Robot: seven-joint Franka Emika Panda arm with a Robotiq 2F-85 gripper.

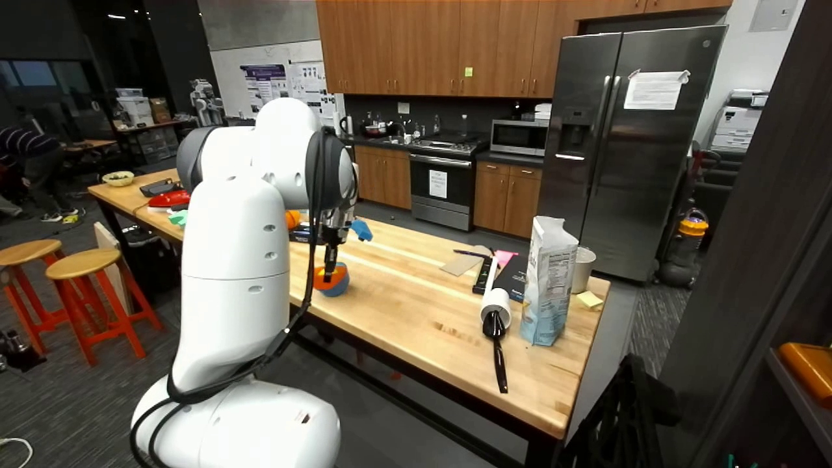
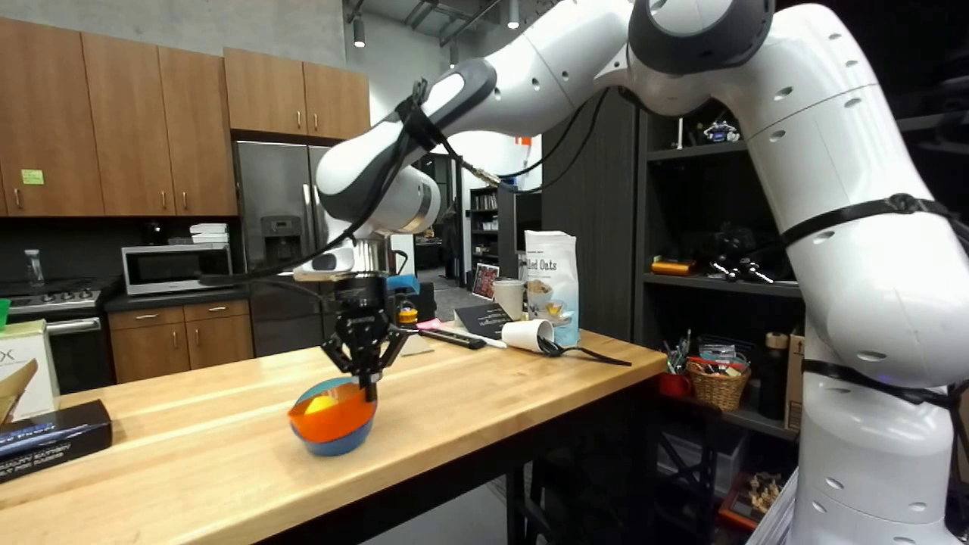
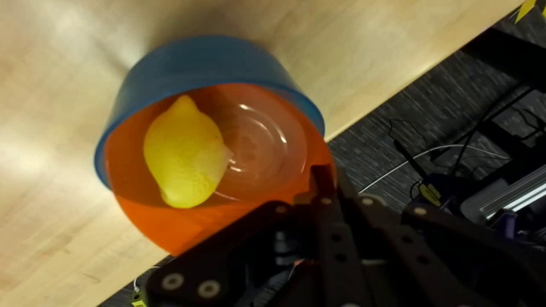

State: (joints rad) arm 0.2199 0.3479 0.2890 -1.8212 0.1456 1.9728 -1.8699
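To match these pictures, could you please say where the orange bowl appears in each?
In an exterior view: orange bowl, left of centre, below mid-height.
In an exterior view: orange bowl, left of centre, lower half.
Wrist view: orange bowl, just left of centre.
Shared landmark: blue bowl.

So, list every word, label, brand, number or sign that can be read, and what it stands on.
"led Oats": tall white-and-blue bag.
"X", at the picture's edge: white cardboard box.
Too small or blurred, among others: long black cardboard box, paper refrigerator notice, paper oven notice, wall posters.
None seen on the round orange bowl or yellow lemon.
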